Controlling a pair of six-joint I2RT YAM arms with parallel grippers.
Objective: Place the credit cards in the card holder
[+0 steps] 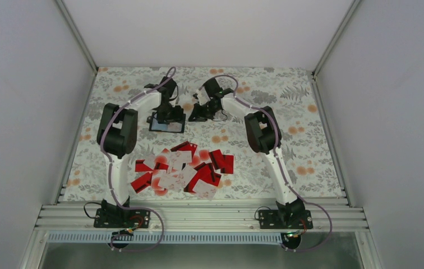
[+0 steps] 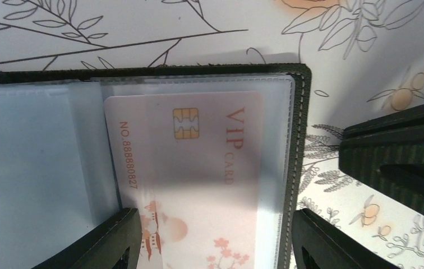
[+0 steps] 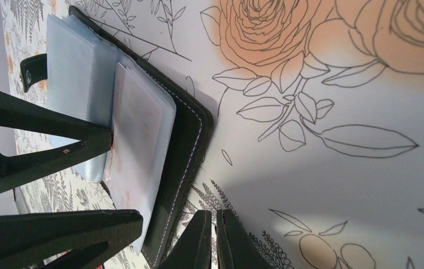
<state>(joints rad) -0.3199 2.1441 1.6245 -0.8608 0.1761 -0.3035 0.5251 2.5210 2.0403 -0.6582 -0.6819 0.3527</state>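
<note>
The black card holder lies open on the table at the back, pale blue-grey sleeves up. In the left wrist view a pale pink VIP card sits inside a clear sleeve of the holder. My left gripper is open right above it, one finger on each side of the card's sleeve. My right gripper is shut and empty, its tips low on the table just beside the holder's edge. The other credit cards, red and white, lie in a loose pile nearer the arm bases.
Both grippers crowd together at the holder, left and right. The right gripper's fingers show just to the right of the holder. White walls enclose the flowered tablecloth on three sides.
</note>
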